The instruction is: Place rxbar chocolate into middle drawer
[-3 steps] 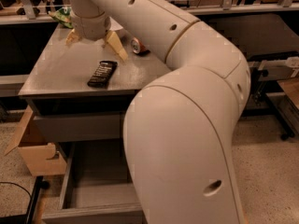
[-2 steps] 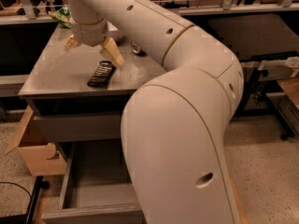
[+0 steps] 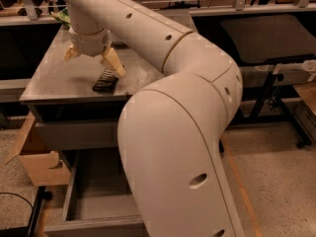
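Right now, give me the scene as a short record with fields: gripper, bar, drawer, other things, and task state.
gripper: gripper open, low over the cabinet top, fingers spread just above the bar
rxbar chocolate: rxbar chocolate lying flat on the cabinet top near its front edge, not gripped
middle drawer: middle drawer pulled open below, its right part hidden by the arm
other things: cardboard box on the floor left of the cabinet; green bag at the back of the top
task state: bar not yet in the drawer

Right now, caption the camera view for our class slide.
Open cream gripper near flat black wrapped bar on grey cabinet top; wide grey metal drawer open below.
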Controlling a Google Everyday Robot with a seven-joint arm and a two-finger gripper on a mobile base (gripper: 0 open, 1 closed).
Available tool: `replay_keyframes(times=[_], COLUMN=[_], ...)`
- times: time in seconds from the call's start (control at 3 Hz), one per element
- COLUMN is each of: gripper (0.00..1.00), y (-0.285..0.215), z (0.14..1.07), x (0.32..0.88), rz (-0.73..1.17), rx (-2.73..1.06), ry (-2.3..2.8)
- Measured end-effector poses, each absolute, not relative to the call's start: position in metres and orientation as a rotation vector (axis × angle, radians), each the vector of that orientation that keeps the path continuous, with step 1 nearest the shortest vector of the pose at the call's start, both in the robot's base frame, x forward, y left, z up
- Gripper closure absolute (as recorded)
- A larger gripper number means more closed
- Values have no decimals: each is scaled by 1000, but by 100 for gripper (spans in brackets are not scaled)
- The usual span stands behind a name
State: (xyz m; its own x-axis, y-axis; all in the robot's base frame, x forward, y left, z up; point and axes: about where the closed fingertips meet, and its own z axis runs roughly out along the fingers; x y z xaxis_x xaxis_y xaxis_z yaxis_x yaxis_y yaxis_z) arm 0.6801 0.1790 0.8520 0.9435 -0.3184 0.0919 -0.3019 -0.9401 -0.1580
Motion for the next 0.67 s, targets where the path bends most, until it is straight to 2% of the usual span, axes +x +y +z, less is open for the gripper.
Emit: replay_keyframes(times=[0.33,0.67], gripper=[0,18], y=[183,184], z=[840,831], x=[683,688], rz=[-147,-119], rx=[-2964,-2964], ry=[479,497])
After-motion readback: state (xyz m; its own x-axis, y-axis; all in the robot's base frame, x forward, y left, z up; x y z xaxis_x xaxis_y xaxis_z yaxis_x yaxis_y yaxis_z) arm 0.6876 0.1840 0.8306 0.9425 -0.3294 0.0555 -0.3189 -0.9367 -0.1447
